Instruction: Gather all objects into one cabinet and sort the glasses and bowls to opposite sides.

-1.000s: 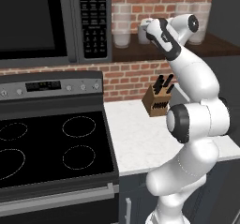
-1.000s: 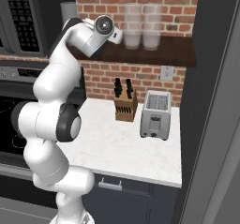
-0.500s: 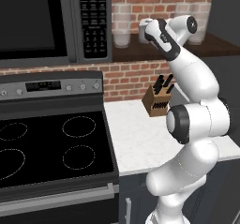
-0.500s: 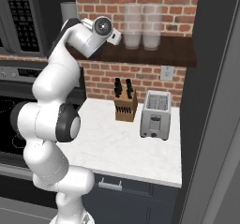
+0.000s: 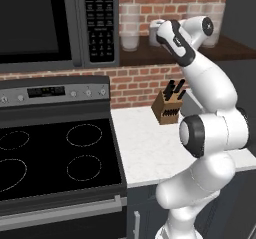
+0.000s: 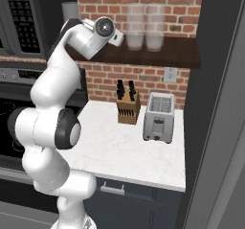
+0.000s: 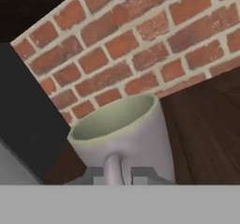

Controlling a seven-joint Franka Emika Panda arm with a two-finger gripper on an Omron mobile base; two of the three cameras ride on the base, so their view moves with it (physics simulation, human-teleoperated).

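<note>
We see our arm (image 5: 210, 128) raised high, its hand reaching onto the wooden shelf (image 6: 177, 55) against the brick wall (image 6: 143, 82). In the hand view a pale mug (image 7: 124, 141) stands upright on the shelf, close before the camera, with its handle (image 7: 112, 167) turned toward us. The gripper (image 7: 117, 176) sits at the handle, one grey fingertip on either side of it. The fingers (image 7: 140, 175) look closed about the handle, but their ends are cut off at the bottom of the view, so we cannot tell whether they press on it or merely flank it.

In the left base view the same mug (image 5: 156, 32) shows as a whitish shape just ahead of the wrist, on the shelf beside the microwave (image 5: 50, 25). A tall clear glass (image 5: 130, 30) stands on the shelf to its left, well clear of the hand. In the right base view we see two tall glasses (image 6: 145, 27) side by side on the shelf, to the right of the hand and apart from it.

Below, on the white desk (image 6: 119, 151), a wooden knife block (image 6: 127, 106) stands near the wall, and a silver toaster (image 6: 159, 118) stands just beside it to the right. The black stove (image 5: 50, 158) lies to the left of the desk, under the microwave.
</note>
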